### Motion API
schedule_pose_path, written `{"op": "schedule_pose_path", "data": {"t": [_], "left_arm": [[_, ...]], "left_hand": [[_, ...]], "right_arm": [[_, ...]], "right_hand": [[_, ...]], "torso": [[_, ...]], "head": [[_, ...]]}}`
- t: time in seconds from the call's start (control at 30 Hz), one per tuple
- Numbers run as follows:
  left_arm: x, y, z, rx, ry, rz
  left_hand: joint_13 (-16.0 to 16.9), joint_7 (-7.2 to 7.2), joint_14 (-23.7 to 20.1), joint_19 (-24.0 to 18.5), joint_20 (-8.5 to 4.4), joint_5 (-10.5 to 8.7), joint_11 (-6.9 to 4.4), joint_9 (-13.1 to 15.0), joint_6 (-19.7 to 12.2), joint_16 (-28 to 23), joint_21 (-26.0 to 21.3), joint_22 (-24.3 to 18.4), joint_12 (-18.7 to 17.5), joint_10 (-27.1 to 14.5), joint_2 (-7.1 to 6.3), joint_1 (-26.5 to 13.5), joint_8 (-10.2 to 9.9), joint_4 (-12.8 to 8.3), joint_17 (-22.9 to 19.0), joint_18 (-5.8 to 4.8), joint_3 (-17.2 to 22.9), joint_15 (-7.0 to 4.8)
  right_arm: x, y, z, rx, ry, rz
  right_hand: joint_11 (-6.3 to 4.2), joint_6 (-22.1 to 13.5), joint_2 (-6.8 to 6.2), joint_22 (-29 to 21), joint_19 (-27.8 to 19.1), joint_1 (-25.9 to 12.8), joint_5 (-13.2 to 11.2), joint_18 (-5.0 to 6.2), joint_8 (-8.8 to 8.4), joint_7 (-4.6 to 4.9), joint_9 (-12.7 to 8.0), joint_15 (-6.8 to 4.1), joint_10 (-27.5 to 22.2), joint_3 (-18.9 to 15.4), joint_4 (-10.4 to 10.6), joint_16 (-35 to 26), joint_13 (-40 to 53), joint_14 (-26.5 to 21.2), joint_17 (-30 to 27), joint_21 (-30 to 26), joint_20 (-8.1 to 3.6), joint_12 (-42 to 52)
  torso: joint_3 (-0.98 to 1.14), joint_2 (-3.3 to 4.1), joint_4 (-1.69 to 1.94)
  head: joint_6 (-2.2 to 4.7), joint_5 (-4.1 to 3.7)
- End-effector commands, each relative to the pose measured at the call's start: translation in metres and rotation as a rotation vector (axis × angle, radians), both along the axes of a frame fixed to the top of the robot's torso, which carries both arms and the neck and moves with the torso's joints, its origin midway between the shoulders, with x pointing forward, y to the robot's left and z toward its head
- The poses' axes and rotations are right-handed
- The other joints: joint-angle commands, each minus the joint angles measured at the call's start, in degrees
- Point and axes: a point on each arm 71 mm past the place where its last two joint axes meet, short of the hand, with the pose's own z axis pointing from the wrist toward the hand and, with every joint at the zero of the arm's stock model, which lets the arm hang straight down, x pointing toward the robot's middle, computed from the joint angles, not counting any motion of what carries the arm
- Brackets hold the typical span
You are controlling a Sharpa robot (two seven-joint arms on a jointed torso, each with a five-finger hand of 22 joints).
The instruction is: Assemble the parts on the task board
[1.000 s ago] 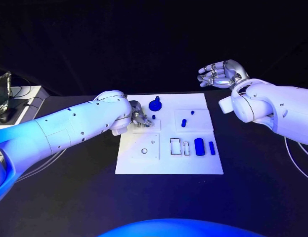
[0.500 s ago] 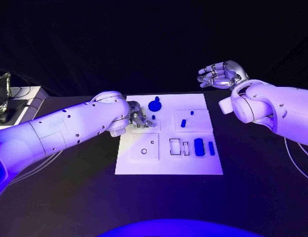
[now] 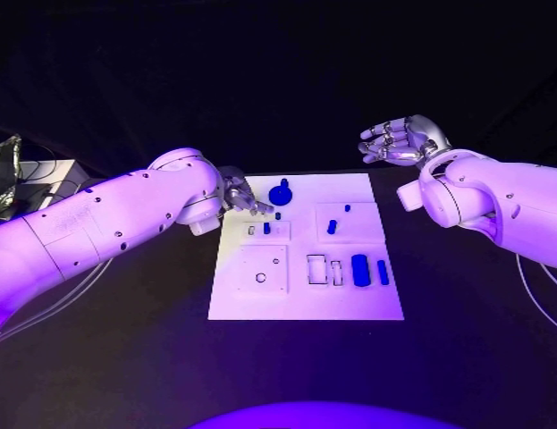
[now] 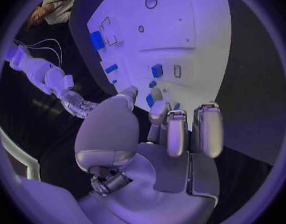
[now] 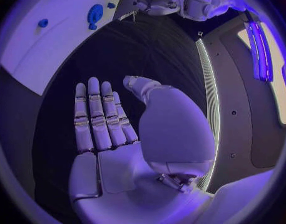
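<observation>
While hovering with loosely curled, apparently empty left hand [image 3: 242,198]: small blue peg [image 3: 266,228] just below, light, rigid, slick; pinch sides. Right hand [image 3: 400,140] open, empty.

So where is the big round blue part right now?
In the head view the big round blue part stands at the task board's far edge, left of centre, just right of the left hand.
</observation>
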Motion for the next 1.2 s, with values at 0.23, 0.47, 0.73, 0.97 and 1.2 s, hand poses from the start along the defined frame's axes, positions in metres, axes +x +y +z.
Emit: {"op": "schedule_pose_path", "data": {"t": [0.23, 0.47, 0.73, 0.97, 1.2], "left_arm": [[0.013, 0.026, 0.021, -0.068, 0.018, 0.047], [0.025, 0.037, 0.021, -0.057, 0.005, 0.092], [0.039, 0.037, 0.014, -0.058, -0.013, 0.134], [0.045, 0.033, 0.011, -0.064, -0.027, 0.151], [0.048, 0.036, 0.012, -0.059, -0.038, 0.164]], "left_hand": [[-6.13, 3.58, 4.56, -2.75, 2.26, 0.71, 3.15, -6.28, -5.54, -1.43, -2.2, -2.01, -3.66, -5.63, 0.9, 3.12, -7.6, -0.04, 10.82, 0.72, 1.93, 3.08], [-6.3, 3.71, 4.57, -2.7, 2.47, 0.7, 3.31, -6.92, -5.26, -1.39, -2.2, -1.94, -3.7, -5.78, 0.87, 2.92, -7.9, 0.05, 10.88, 0.71, 2.03, 3.25], [-5.79, 2.9, 4.78, -2.22, 2.47, 0.64, 2.73, -6.74, -2.75, -1.07, -1.92, -1.26, -2.9, -5.29, 0.07, 0.81, -5.19, 0.1, 11.43, 0.62, 0.99, 2.88], [-5.35, 2.07, 4.9, -1.81, 1.94, 0.85, 2.01, -4.33, -2.82, -0.89, -1.67, -0.66, -2.29, -4.81, 0.18, -0.06, -1.21, 0.11, 11.77, 0.5, 0.11, 2.26], [-5.31, 1.97, 4.96, -1.71, 1.84, 0.9, 1.91, -3.83, -3.08, -0.81, -1.6, -0.52, -2.19, -4.72, 0.26, -0.33, -0.48, 0.13, 11.91, 0.47, -0.05, 2.15]], "right_arm": [[0.0, -0.003, 0.001, -0.004, -0.009, 0.009], [-0.001, -0.003, 0.001, -0.002, -0.011, 0.013], [-0.002, -0.004, 0.001, -0.001, -0.013, 0.015], [-0.003, -0.003, 0.002, -0.001, -0.015, 0.014], [-0.002, -0.003, 0.003, -0.001, -0.016, 0.013]], "right_hand": [[0.32, -0.12, 0.1, -0.12, -0.41, -0.37, 0.22, 0.82, -0.36, 0.65, -0.09, -0.1, -0.17, -0.04, -0.38, -0.34, -0.07, -0.49, -0.06, -0.32, 0.17, -0.34], [0.32, -0.11, 0.14, -0.19, -0.43, -0.36, 0.28, 0.83, -0.36, 0.65, -0.09, -0.1, -0.16, -0.03, -0.39, -0.36, -0.08, -0.48, -0.06, -0.3, 0.18, -0.33], [0.33, -0.1, 0.1, -0.27, -0.44, -0.44, 0.33, 0.84, -0.36, 0.66, -0.09, -0.09, -0.16, -0.08, -0.37, -0.38, -0.09, -0.47, -0.06, -0.29, 0.2, -0.32], [0.34, -0.1, 0.07, -0.35, -0.45, -0.49, 0.4, 0.84, -0.36, 0.67, -0.1, -0.08, -0.18, -0.11, -0.37, -0.41, -0.11, -0.48, -0.07, -0.28, 0.21, -0.32], [0.34, -0.1, 0.07, -0.35, -0.45, -0.49, 0.4, 0.84, -0.36, 0.67, -0.1, -0.08, -0.18, -0.11, -0.37, -0.41, -0.11, -0.48, -0.07, -0.28, 0.21, -0.32]], "torso": [[0.02, 0.08, -0.06], [-0.07, 0.32, -0.11], [-0.39, 1.05, -0.39], [-0.56, 1.65, -0.8], [-0.59, 1.93, -0.69]], "head": [[0.62, 0.07], [1.05, 0.27], [1.85, 0.47], [2.17, 0.84], [2.3, 0.84]]}}
